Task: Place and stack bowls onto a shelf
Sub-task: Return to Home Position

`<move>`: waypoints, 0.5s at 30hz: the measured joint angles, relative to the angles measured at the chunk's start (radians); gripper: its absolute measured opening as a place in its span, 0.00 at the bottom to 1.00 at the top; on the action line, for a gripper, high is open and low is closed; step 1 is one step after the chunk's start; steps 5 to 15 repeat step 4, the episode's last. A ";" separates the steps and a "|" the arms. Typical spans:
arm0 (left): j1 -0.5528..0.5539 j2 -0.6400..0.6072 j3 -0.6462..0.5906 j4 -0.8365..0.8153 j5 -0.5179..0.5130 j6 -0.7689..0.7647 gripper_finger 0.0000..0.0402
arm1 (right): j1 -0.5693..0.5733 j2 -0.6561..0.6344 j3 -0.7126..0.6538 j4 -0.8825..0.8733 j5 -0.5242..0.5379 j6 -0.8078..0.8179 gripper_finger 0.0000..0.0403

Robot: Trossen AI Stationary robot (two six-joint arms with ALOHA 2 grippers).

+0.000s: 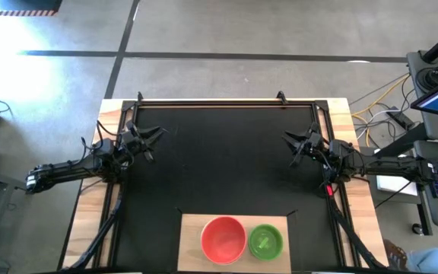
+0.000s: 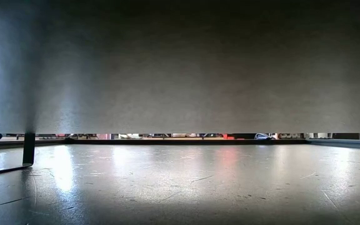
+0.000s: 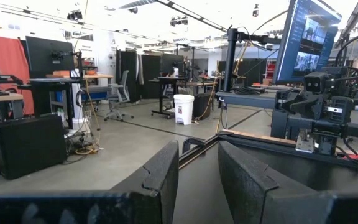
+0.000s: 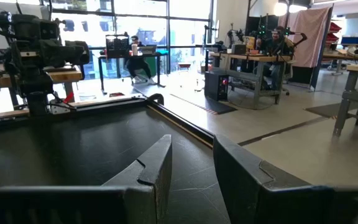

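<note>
My left arm (image 1: 74, 167) and right arm (image 1: 371, 161) are black and jointed, with cables (image 1: 111, 224) strung along them and a red tag (image 1: 329, 189) on the right. Fingers (image 3: 160, 180) are dark, flat, notched inside.

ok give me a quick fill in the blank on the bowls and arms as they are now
The bigger bowl on the shelf is ____. In the high view the green bowl sits to its ____. The left pincer and right pincer are both ____, holding nothing.
Missing: red; right; open.
</note>
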 joint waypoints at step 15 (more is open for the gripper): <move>0.000 0.000 0.000 0.000 0.000 0.000 0.24 | 0.000 0.000 0.000 0.000 0.000 0.000 0.27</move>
